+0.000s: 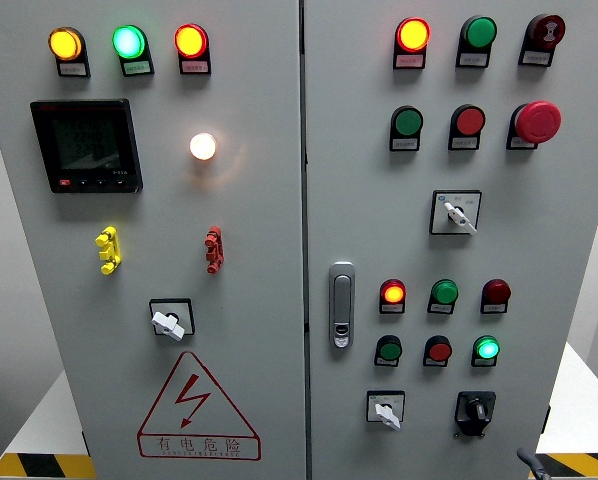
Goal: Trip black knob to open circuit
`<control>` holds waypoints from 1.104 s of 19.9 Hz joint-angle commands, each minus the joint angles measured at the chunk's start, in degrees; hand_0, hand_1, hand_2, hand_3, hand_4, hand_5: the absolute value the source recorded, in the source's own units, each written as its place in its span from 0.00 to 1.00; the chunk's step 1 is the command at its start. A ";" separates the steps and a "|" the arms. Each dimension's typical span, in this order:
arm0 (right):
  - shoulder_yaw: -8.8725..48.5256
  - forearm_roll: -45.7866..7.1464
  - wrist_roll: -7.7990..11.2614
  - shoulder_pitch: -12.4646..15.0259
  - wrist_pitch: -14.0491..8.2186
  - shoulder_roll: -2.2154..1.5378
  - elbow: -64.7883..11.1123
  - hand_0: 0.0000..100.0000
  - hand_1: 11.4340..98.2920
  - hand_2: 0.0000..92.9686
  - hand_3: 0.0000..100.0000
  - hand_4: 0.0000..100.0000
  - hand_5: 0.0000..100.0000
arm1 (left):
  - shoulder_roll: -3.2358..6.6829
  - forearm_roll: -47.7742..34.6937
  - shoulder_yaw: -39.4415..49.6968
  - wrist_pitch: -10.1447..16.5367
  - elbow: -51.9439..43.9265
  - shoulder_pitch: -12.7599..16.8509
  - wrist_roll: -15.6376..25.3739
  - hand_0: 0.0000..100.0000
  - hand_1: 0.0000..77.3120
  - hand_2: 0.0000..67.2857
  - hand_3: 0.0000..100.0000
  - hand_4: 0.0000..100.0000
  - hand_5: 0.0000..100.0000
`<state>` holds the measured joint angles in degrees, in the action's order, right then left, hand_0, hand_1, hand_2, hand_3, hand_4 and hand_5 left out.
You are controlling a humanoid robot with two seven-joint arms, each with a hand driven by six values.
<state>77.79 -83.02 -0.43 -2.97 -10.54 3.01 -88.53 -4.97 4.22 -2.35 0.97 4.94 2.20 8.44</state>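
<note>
The black knob [475, 410] is a rotary switch on a black square plate, low on the right door of the grey cabinet [559, 250]. Its handle stands roughly upright. Just below and right of it, a small dark tip of my right hand [531, 463] pokes in at the bottom edge, apart from the knob. Too little of the hand shows to tell how it is held. My left hand is out of view.
A white selector switch [386, 410] sits left of the black knob, and two more [457, 213] [169, 322] lie higher up. Lit lamps, push buttons and a red emergency stop [537, 121] fill the right door. A door latch [341, 305] is also there, and a digital meter [86, 145] is on the left door.
</note>
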 commanded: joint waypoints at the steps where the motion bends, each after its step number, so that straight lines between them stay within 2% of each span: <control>1: 0.26 -0.04 0.26 0.77 0.00 -0.02 -0.33 0.79 0.41 0.08 0.75 0.71 1.00 | -0.04 0.00 -0.03 0.00 0.07 0.00 0.00 0.00 0.05 0.19 0.21 0.07 0.02; 2: 0.35 -0.13 0.43 1.12 0.00 0.07 -0.33 0.79 0.41 0.08 0.69 0.61 0.89 | -0.04 0.00 0.06 0.00 0.07 0.00 0.00 0.00 0.05 0.19 0.21 0.07 0.02; 3: 0.26 -0.22 0.52 1.39 0.00 0.07 -0.50 0.79 0.41 0.09 0.58 0.50 0.78 | -0.04 0.00 0.06 0.00 0.07 0.00 0.00 0.00 0.05 0.19 0.21 0.07 0.02; 4: 0.26 -0.48 0.52 1.83 0.00 0.07 -0.68 0.79 0.41 0.09 0.55 0.49 0.76 | 0.04 0.00 -0.02 0.00 0.07 0.00 0.00 0.00 0.05 0.19 0.21 0.07 0.02; 5: 0.26 -0.48 0.61 2.35 0.08 0.16 -1.38 0.78 0.43 0.09 0.46 0.40 0.66 | 0.05 0.00 -0.03 0.00 -0.01 0.00 0.00 0.00 0.05 0.19 0.21 0.07 0.02; 8: 0.26 -1.35 1.66 3.32 0.08 -0.02 -2.08 0.77 0.46 0.09 0.37 0.32 0.54 | -0.04 0.00 0.06 0.00 0.07 0.00 0.00 0.00 0.05 0.19 0.21 0.07 0.02; 10: 0.26 -2.24 1.75 3.94 0.08 -0.02 -2.79 0.76 0.48 0.10 0.33 0.27 0.50 | -0.04 0.00 -0.03 0.00 -0.01 0.00 0.00 0.00 0.05 0.19 0.21 0.07 0.02; 16: -0.35 -5.40 1.75 8.59 0.35 0.60 -7.00 0.79 0.49 0.11 0.25 0.19 0.42 | 0.04 0.00 0.06 0.00 -0.01 0.00 0.00 0.00 0.05 0.19 0.21 0.07 0.02; 17: -0.35 -5.49 1.67 8.95 0.35 0.51 -7.53 0.79 0.49 0.12 0.23 0.17 0.40 | 0.05 0.00 -0.02 0.00 0.07 0.00 0.00 0.00 0.05 0.19 0.21 0.07 0.02; 22: -0.44 -8.65 1.93 11.85 0.35 0.69 -8.33 0.81 0.49 0.12 0.15 0.11 0.35 | -0.04 0.00 0.06 0.00 -0.01 0.00 0.00 0.00 0.05 0.19 0.21 0.07 0.02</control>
<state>77.44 -90.96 1.35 8.01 -10.16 3.65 -96.78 -4.96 4.22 -2.34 0.97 5.00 2.20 8.44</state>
